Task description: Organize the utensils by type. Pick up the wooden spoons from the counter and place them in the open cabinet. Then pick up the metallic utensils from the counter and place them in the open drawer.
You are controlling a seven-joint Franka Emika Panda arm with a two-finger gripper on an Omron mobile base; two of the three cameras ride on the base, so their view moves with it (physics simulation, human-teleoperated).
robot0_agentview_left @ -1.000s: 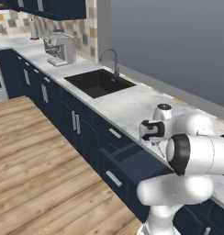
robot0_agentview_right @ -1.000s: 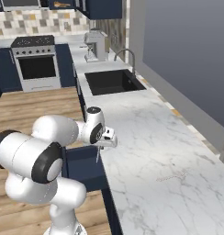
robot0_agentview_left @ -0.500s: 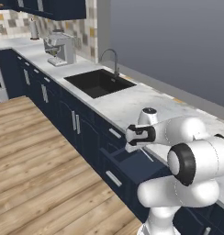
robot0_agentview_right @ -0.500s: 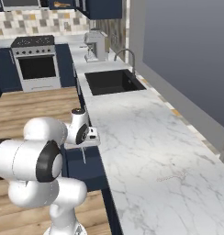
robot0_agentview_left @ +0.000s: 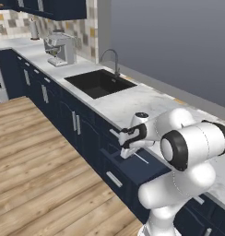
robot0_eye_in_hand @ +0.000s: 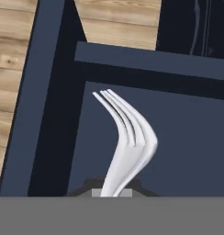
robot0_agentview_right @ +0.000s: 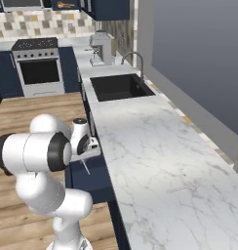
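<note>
My gripper (robot0_agentview_left: pixel 125 148) is shut on a thin silver fork (robot0_eye_in_hand: pixel 128 140), one of the metallic utensils, and holds it by the handle. The fork (robot0_agentview_left: pixel 141 159) hangs over the open drawer (robot0_agentview_left: pixel 137 169), a navy box pulled out from under the counter (robot0_agentview_left: pixel 133 99). From the hand camera the tines curve up over the drawer's dark floor (robot0_eye_in_hand: pixel 187 151), with the finger tips (robot0_eye_in_hand: pixel 113 192) at the fork's base. From the right, the gripper (robot0_agentview_right: pixel 89 153) sits just off the counter's front edge (robot0_agentview_right: pixel 104 161). Another thin utensil (robot0_agentview_right: pixel 182 189) lies on the marble. The open cabinet (robot0_agentview_right: pixel 67 4) is at the far upper left.
A black sink (robot0_agentview_right: pixel 120 86) with a tap (robot0_agentview_right: pixel 136 61) is set in the counter beyond the drawer. A coffee machine (robot0_agentview_right: pixel 102 47) stands farther back, and a stove (robot0_agentview_right: pixel 39 68) is at the far left. Wooden floor (robot0_agentview_left: pixel 36 161) runs beside the navy base cabinets (robot0_agentview_left: pixel 73 120).
The arm has swung from above the counter out past its front edge and lowered over the open drawer, with the fork still in the gripper.
</note>
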